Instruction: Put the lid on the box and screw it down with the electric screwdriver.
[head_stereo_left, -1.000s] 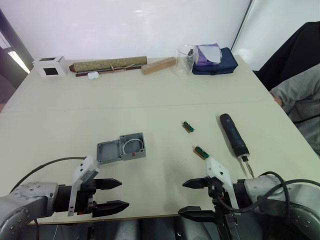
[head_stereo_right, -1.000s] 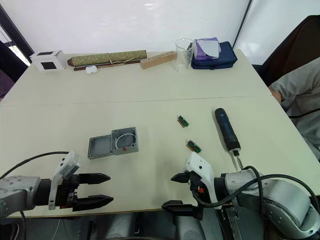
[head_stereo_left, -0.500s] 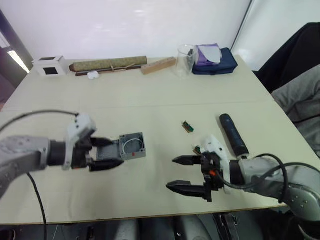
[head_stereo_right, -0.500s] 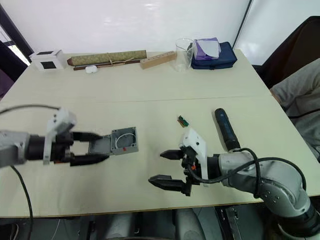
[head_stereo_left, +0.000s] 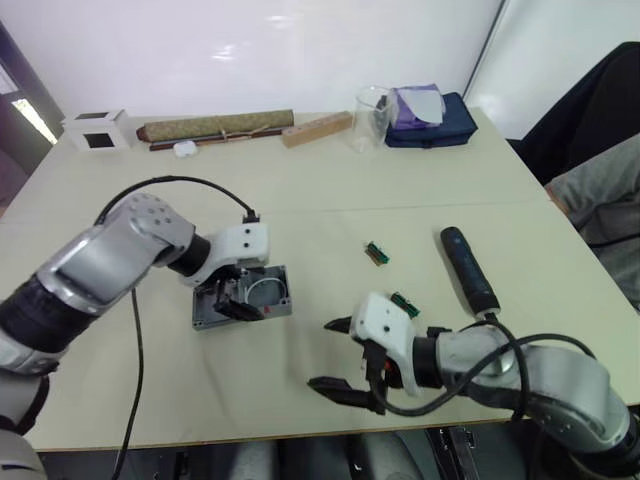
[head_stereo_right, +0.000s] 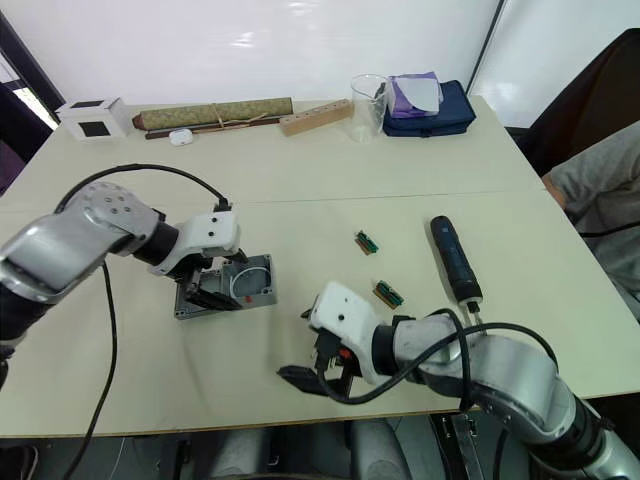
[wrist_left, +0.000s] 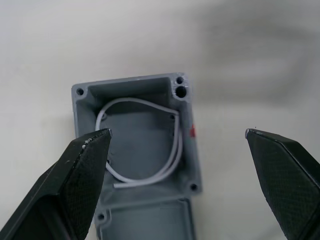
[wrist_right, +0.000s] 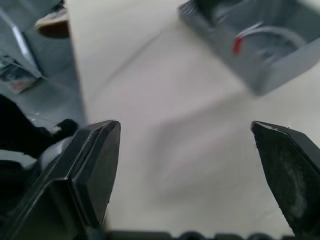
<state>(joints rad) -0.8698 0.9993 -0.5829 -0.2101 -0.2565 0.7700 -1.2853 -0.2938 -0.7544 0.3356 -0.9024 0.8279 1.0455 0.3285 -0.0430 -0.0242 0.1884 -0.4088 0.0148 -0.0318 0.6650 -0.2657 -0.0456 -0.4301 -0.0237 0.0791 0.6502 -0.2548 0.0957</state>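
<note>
1. The left fingers (wrist_left: 85, 185) are spread wide and hold nothing; in the left wrist view they hang above the box (wrist_left: 137, 132), one tip over its side wall and the other out over bare counter (wrist_left: 250, 60) past the wall with the red mark. Whether a tip touches the box I cannot tell.
2. The left gripper (head_stereo_left: 232, 297) points down at the box and the lid (head_stereo_right: 190, 302) from the box's 9 o'clock side, partly covering both in the eye views.
3. The box lies open side up with a white ring inside, at mid-counter to the left. The lid lies flat against the box's 9 o'clock edge, recess up, not yet on the box.
4. The right fingers (wrist_right: 97, 165) are also wide apart and empty, above bare counter near its front edge. The box shows ahead of them, well apart.
5. The right gripper (head_stereo_left: 340, 358) sits at about 4 o'clock from the box, fingers pointing towards it.
6. The electric screwdriver (head_stereo_left: 468, 270) lies untouched on the counter at about 3 o'clock from the box, well apart, with its bit end towards the front edge.
7. Two small green parts (head_stereo_left: 376, 253) lie between the box and the electric screwdriver.
8. Along the far edge, from 10 to 1 o'clock, stand a white cube (head_stereo_left: 96, 130), a rolled olive bundle (head_stereo_left: 218, 128), a wooden block (head_stereo_left: 316, 130), a clear beaker (head_stereo_left: 371, 120) and a blue pouch (head_stereo_left: 432, 128).
</note>
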